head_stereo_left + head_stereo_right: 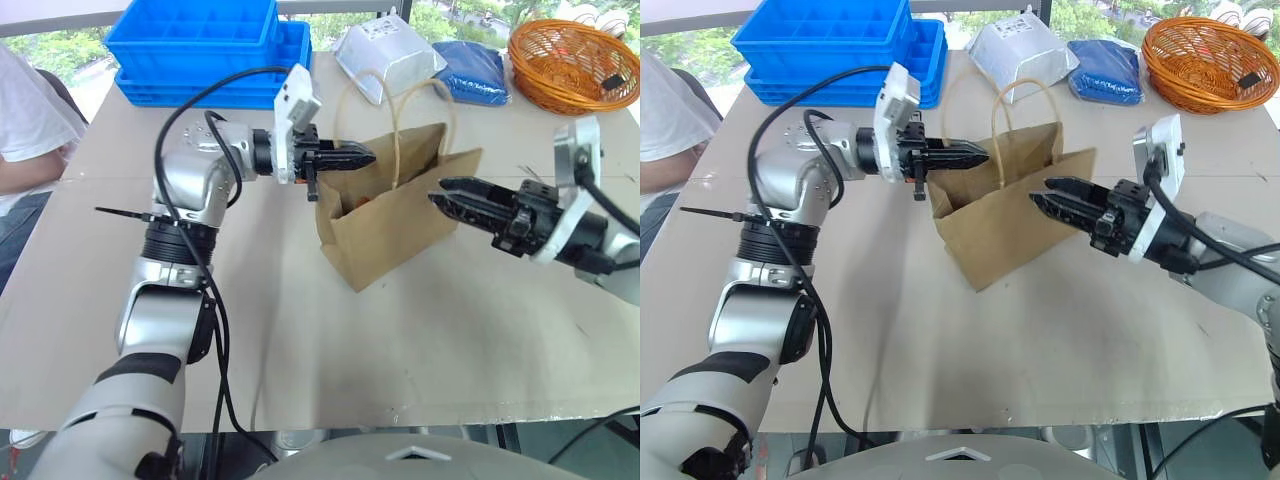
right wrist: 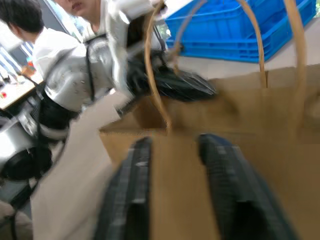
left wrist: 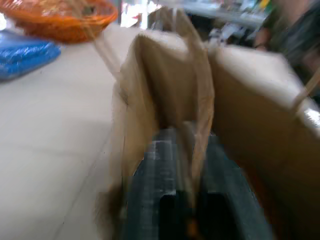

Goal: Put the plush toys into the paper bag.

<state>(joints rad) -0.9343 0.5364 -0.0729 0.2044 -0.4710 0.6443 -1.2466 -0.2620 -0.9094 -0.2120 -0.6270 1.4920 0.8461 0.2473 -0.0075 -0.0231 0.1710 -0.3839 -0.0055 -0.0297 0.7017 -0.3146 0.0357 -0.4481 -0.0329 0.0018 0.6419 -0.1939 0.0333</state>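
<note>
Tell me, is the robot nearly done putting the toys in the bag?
Nearly, it seems. The paper bag stands upright, and something reddish inside may be a toy. The left gripper is at its rim; the right gripper, open, is beside it. Left to do: probably gripping the bag by its two sides.

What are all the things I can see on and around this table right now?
Paper bag: one, brown, upright mid-table, twine handles.
Crates: blue, stacked, far left corner.
Plastic pouch: one, grey-white, far edge behind the bag.
Blue packet: one, between pouch and basket.
Wicker basket: one, orange, far right corner.
Table: one, beige.
People: at least two, one in a white shirt at the table's left side.
Left gripper: black fingers, at the bag's left rim, a paper wall between them.
Right gripper: black fingers, open, beside the bag's right wall.
</note>
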